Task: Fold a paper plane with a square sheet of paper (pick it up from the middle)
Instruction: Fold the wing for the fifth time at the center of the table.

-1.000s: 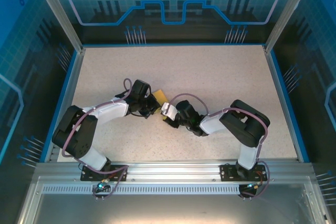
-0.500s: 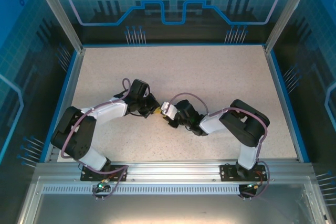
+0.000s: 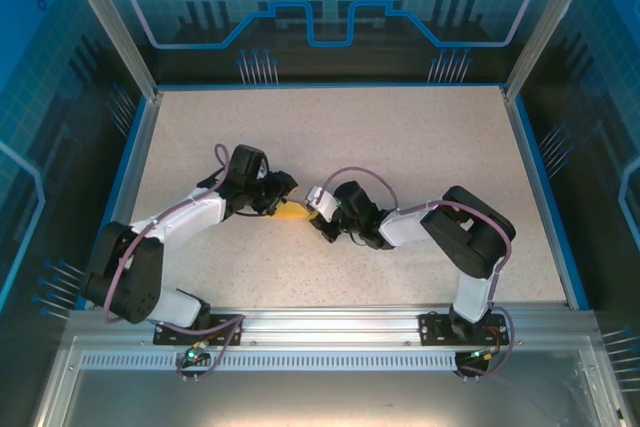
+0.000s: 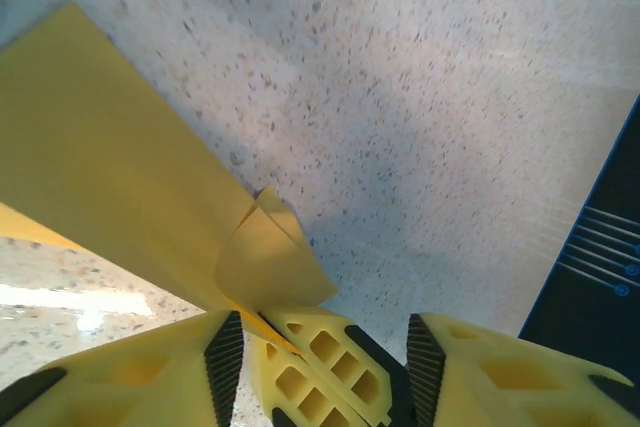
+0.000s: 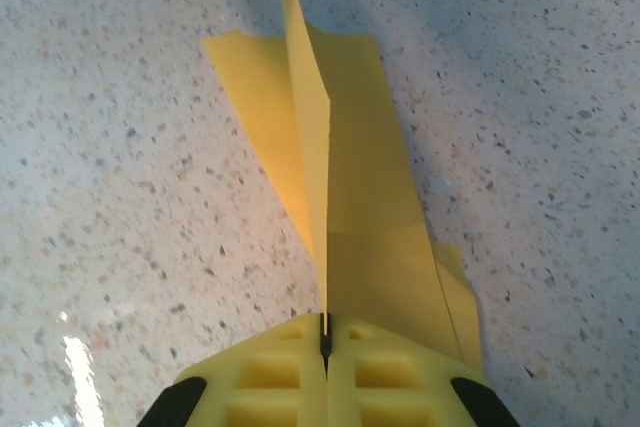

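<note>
The paper plane [image 3: 293, 212] is a narrow orange-yellow folded sheet with a centre crease, lying on the speckled table between both grippers. My right gripper [image 5: 325, 332] is shut on the crease, and the fold stands up as a thin ridge [image 5: 305, 117] running away from it. The plane's wings [image 5: 365, 197] spread to either side over the table. My left gripper [image 4: 320, 332] is open. Its left pad [image 4: 225, 357] is beside the plane's folded end [image 4: 265, 262], and the right gripper's fingers [image 4: 320, 372] sit inside its gap. From above, the left gripper [image 3: 283, 190] and right gripper [image 3: 308, 211] meet at the paper.
A blue rim [image 3: 545, 187] edges the speckled table [image 3: 400, 137], with frame posts and blue panels behind. The table's dark edge [image 4: 600, 247] appears at the right of the left wrist view. Both arm bases sit on the near rail [image 3: 320, 327].
The left arm has swung its elbow out to the left and stretched lower. The paper has gone from the back of the grippers to lying lower between them. The right gripper stayed nearly in place.
</note>
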Robot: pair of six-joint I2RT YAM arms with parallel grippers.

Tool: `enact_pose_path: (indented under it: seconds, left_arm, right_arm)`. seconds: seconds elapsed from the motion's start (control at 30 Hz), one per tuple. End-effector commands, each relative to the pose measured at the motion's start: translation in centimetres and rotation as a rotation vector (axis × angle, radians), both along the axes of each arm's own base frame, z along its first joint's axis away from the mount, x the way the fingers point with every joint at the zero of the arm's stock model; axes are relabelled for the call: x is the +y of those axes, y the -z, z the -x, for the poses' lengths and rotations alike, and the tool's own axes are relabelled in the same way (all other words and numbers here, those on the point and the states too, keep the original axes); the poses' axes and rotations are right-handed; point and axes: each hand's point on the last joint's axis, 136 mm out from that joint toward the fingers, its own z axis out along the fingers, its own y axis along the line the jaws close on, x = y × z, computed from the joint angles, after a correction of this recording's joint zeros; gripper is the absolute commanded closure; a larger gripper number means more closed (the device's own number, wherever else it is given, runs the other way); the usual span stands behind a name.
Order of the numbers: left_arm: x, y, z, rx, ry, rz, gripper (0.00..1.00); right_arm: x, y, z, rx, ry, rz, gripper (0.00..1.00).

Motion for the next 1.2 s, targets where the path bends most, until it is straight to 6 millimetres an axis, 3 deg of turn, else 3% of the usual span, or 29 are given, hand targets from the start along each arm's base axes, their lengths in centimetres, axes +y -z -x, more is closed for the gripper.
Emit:
enact_pose_path:
  seconds: [0.0,0.1,0.3,0.6,0.7,0.87,1.17]
  left_arm:
    - [2.8,0.5,1.3,-0.005,-0.034,-0.068,0.46]
    - [4.9,0.6,1.8,-0.029,-0.077,-0.105,0.45]
    - [7.8,1.2,3.4,-0.035,-0.143,-0.16,0.45]
    - [8.4,5.6,4.7,0.06,-0.156,-0.177,0.61]
    - [8.5,6.5,4.5,0.063,-0.154,-0.182,0.62]
    - [8.2,6.5,3.3,0.01,-0.138,-0.172,0.68]
    - [8.0,5.7,2.6,-0.07,-0.102,-0.187,0.66]
  right_arm:
    - [0.8,-0.7,0.1,0.123,0.022,-0.034,1.0]
    - [1.5,-1.1,-0.8,0.197,0.077,-0.023,1.0]
    - [2.5,-0.1,-0.6,0.334,0.145,0.031,1.0]
    - [5.0,0.6,0.7,0.424,0.163,0.054,1.0]
    - [5.6,0.7,0.9,0.455,0.168,0.039,1.0]
    - [6.1,0.3,0.7,0.499,0.188,-0.001,1.0]
    - [7.6,0.4,0.6,0.685,0.198,-0.119,1.0]
